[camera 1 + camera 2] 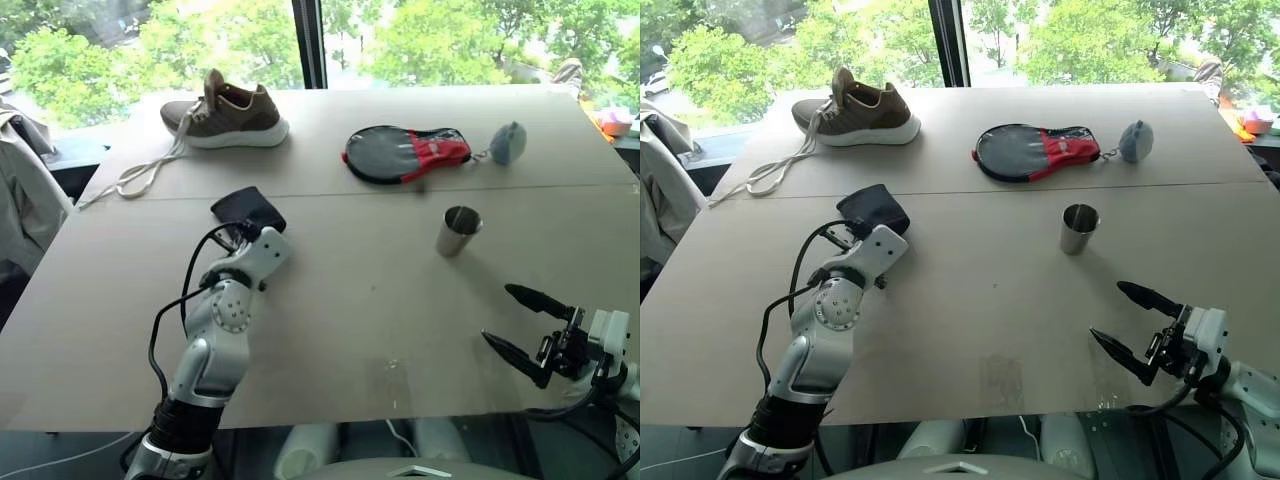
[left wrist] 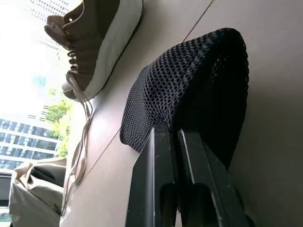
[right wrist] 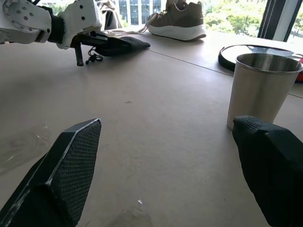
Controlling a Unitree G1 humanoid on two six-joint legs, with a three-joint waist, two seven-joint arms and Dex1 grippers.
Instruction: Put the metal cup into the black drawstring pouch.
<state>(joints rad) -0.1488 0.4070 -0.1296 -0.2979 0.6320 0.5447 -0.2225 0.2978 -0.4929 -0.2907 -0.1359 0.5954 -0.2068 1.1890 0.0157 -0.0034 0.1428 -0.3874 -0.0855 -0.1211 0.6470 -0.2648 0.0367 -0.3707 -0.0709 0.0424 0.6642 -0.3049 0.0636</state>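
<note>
Small shiny steel cup (image 1: 459, 231) upright right of centre on the tan table (image 1: 360, 300), bare board all around. Soft black mesh pouch (image 1: 247, 208) lying left of centre, near edge pinched between the shut left gripper (image 2: 176, 135) fingers. Right gripper (image 1: 522, 321) hovering at the near right edge, fingers wide apart, well short of the cup.

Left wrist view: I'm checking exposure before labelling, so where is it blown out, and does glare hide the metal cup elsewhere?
Left wrist view: the window area beside the shoe is washed to white, while the black drawstring pouch keeps its mesh texture. Right wrist view: the metal cup shows soft reflections and a readable rim. Left eye view: trees outside are bright, table evenly lit.
</note>
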